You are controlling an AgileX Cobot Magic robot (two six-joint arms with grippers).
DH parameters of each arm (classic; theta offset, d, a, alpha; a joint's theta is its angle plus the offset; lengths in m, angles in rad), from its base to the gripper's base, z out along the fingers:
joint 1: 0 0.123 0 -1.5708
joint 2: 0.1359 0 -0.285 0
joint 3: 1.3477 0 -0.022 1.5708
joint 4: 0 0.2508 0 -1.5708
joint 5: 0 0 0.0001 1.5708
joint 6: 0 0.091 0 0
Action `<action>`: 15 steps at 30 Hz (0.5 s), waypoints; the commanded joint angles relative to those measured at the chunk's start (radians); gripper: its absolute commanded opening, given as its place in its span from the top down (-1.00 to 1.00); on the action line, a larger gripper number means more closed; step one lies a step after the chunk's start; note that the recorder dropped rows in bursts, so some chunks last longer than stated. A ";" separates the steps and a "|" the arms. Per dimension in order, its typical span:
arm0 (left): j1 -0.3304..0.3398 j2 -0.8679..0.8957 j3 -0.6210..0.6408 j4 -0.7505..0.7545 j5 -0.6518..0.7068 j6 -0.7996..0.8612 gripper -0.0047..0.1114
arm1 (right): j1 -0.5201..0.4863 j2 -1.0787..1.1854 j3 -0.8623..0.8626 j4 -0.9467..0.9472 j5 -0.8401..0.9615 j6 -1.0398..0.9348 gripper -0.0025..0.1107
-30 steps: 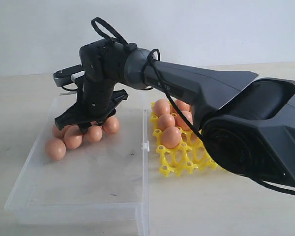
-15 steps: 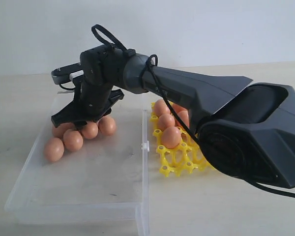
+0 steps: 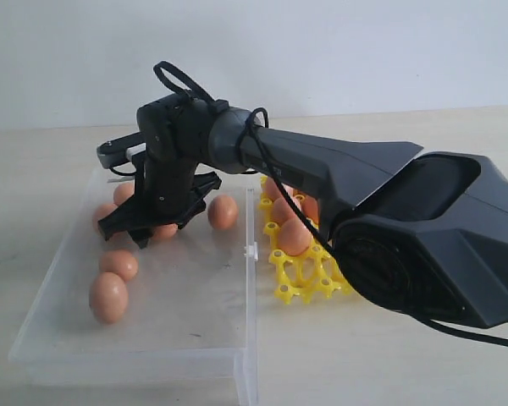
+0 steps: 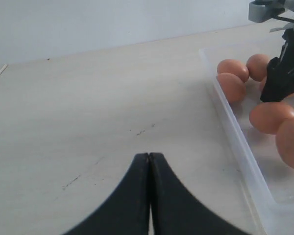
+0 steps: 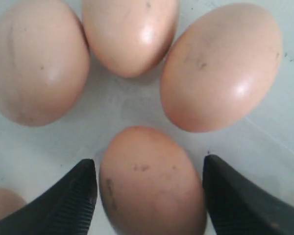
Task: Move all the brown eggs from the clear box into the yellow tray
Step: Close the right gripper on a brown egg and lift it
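My right gripper (image 3: 149, 227) reaches across the middle into the clear box (image 3: 183, 326), low over the back eggs. In the right wrist view it is open (image 5: 149, 162), one brown egg (image 5: 152, 183) lying between its fingers (image 5: 73, 200) on the box floor; three more eggs (image 5: 220, 68) lie just beyond it. Other eggs lie loose in the box: one near the right wall (image 3: 223, 211), two at the front left (image 3: 108, 297). The yellow tray (image 3: 308, 286) right of the box holds several eggs (image 3: 295, 237). My left gripper (image 4: 149, 156) is shut and empty above bare table.
The box's low transparent wall (image 4: 237, 142) and clasp tab (image 3: 251, 250) stand between box and tray. The right arm's thick dark body (image 3: 423, 245) hides the tray's back right. Pale tabletop (image 4: 88, 112) surrounds the box; a white wall lies behind.
The tight cluster of eggs has scattered: one rolled right toward the box wall, two rolled to the front left. My right gripper has shifted slightly right and lower.
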 commanded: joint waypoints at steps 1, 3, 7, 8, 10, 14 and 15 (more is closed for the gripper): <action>-0.005 -0.006 -0.004 -0.005 -0.006 -0.003 0.92 | -0.005 0.017 0.011 -0.018 0.030 0.011 -0.02; -0.005 -0.006 -0.004 -0.005 -0.006 -0.003 0.92 | -0.004 0.017 0.011 -0.018 0.030 0.009 0.31; -0.005 -0.006 -0.004 -0.005 -0.006 -0.003 0.92 | -0.004 -0.015 0.011 -0.018 0.015 -0.044 0.96; -0.005 -0.006 -0.004 -0.005 -0.006 -0.003 0.92 | -0.004 -0.022 0.011 -0.018 0.009 -0.044 0.96; -0.005 -0.006 -0.004 -0.005 -0.006 -0.002 0.92 | 0.000 -0.063 0.013 -0.018 -0.027 -0.044 0.96; -0.005 -0.006 -0.004 -0.005 -0.006 -0.002 0.92 | 0.029 -0.168 0.087 0.018 -0.212 -0.089 0.96; -0.005 -0.006 -0.004 -0.005 -0.006 -0.002 0.92 | 0.038 -0.203 0.135 0.040 -0.277 -0.095 0.96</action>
